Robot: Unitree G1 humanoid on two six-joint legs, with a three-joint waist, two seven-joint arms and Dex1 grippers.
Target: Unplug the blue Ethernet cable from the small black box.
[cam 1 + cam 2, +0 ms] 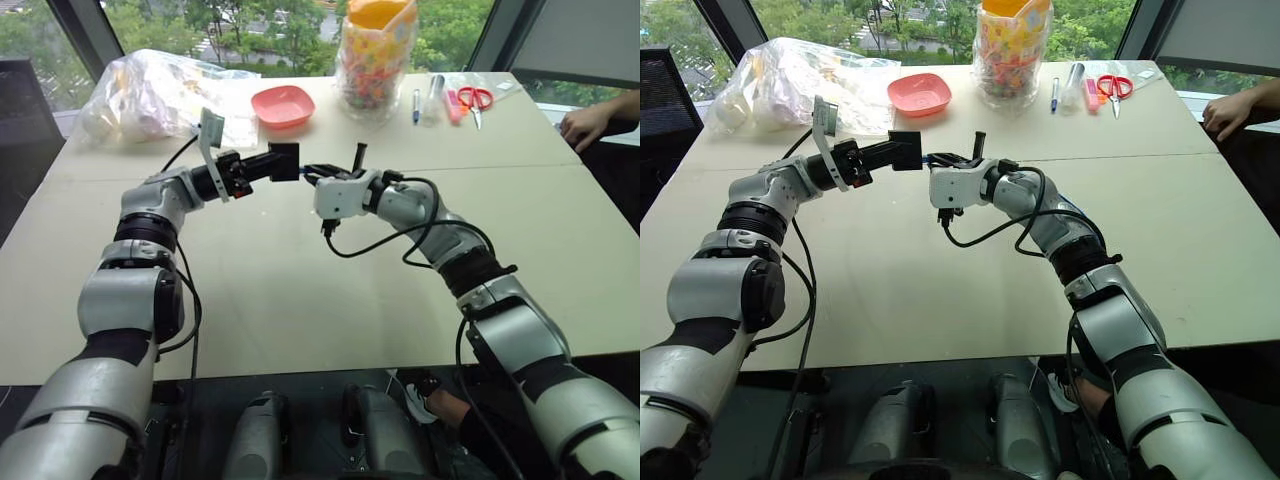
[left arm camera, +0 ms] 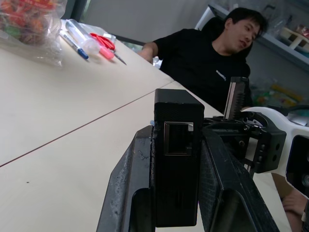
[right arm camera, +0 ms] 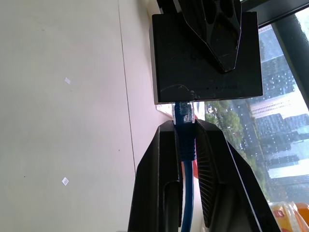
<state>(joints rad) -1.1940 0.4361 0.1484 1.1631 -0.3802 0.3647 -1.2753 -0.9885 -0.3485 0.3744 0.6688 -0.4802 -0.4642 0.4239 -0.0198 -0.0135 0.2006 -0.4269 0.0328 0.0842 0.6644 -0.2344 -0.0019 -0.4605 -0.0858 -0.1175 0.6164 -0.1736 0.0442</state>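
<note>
Left gripper [image 2: 176, 193] clamped on small black box [image 2: 177, 145]; right gripper [image 3: 186, 145] at its 3 o'clock, pinching blue Ethernet cable [image 3: 186, 150], plug seated.

Pink bowl [image 1: 283, 105], candy jar [image 1: 376, 55], red scissors [image 1: 476, 100], plastic bag [image 1: 160, 95] on table [image 1: 300, 290].

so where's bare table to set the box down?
Bare tabletop beneath both arms, and the right side between the scissors and near edge. Crowded along the far edge: plastic bag, pink dish, candy jar, pens.
</note>
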